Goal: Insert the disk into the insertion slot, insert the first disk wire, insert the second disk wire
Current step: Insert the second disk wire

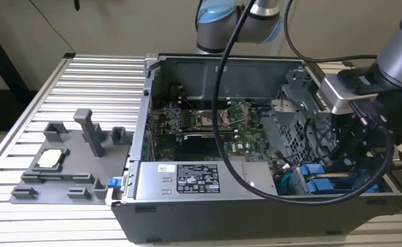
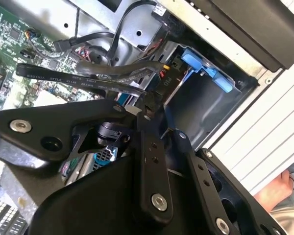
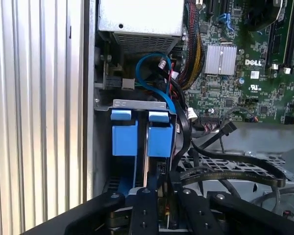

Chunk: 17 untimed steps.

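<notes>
My gripper [image 2: 143, 108] reaches down into the open computer case at the exterior view's right. Its fingers [image 3: 145, 205] are closed on a black wire connector [image 2: 159, 90] with red and yellow leads. Just beyond the tips is the insertion slot [image 3: 137, 104], a grey sheet-metal bay. Two blue plastic pieces [image 3: 125, 139] [image 3: 159, 139] stand side by side in it. The disk's silver body is hidden. In the second wrist view the slot [image 2: 206, 105] shows a grey inner wall under a blue fitting [image 2: 203, 66]. A blue wire [image 3: 157, 73] loops above the slot.
The silver labelled power-supply box [image 1: 187, 182] lies along the case's near side. The green motherboard [image 1: 208, 121] lies behind it, and a perforated metal cage [image 1: 293, 116] stands beside the arm [image 1: 393, 56]. Black flat cables [image 3: 230, 169] cross near the fingers. A grey fixture [image 1: 63, 164] sits on the ribbed table. A person's hand [image 2: 280, 192] is nearby.
</notes>
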Motion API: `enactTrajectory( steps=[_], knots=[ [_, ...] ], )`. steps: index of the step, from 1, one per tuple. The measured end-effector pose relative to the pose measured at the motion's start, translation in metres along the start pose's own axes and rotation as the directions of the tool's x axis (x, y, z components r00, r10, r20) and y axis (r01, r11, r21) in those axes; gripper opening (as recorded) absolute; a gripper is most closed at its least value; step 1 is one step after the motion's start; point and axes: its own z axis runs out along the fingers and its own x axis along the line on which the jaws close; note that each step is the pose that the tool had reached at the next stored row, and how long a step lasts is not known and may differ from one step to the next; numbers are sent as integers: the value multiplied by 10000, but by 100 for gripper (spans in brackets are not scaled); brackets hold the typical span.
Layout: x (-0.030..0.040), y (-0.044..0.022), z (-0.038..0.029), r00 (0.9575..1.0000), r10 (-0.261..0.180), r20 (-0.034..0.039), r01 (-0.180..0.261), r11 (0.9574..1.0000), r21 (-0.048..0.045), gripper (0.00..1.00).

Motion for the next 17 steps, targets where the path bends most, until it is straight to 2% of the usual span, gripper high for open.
enactTrajectory(
  steps=[7,9,17],
  knots=[
    [-14,-24,-296,10000,47,-6,-47,10000,2,24],
    [-16,-30,-357,10000,51,-21,-51,10000,2,24],
    [-17,-30,-363,10000,62,-26,-62,10000,2,24]
  ],
)
